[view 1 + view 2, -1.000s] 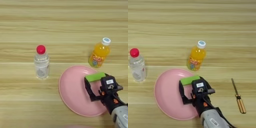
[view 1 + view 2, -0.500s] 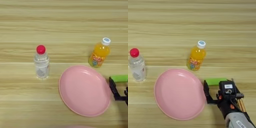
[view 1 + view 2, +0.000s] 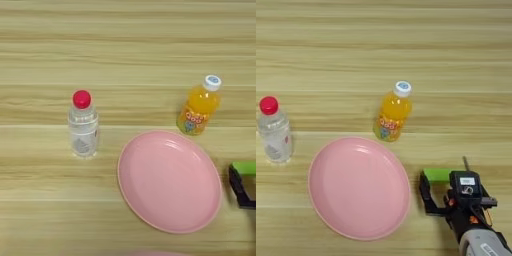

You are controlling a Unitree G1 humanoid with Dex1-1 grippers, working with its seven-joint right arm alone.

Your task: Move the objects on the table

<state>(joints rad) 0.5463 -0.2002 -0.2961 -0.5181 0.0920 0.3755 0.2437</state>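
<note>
The pink plate (image 3: 358, 187) lies bare on the table (image 3: 381, 45), front centre. Just right of its rim my right gripper (image 3: 431, 182) comes in from the bottom right corner, shut on the small green block (image 3: 440, 174). The block sits at the tips of the black fingers (image 3: 425, 195), beside the plate and no longer above it. I cannot tell whether the block touches the wood. In the left eye view only the block's end (image 3: 245, 167) and one black finger (image 3: 241, 191) show at the right edge.
An orange juice bottle (image 3: 392, 112) with a white cap stands just behind the plate. A clear water bottle (image 3: 83, 125) with a red cap stands left of the plate. A thin tool shaft (image 3: 465, 163) pokes out behind the gripper.
My gripper has carried the green block from above the plate's right part to the right, past the rim, and a little lower. Plate and bottles have stayed put.
</note>
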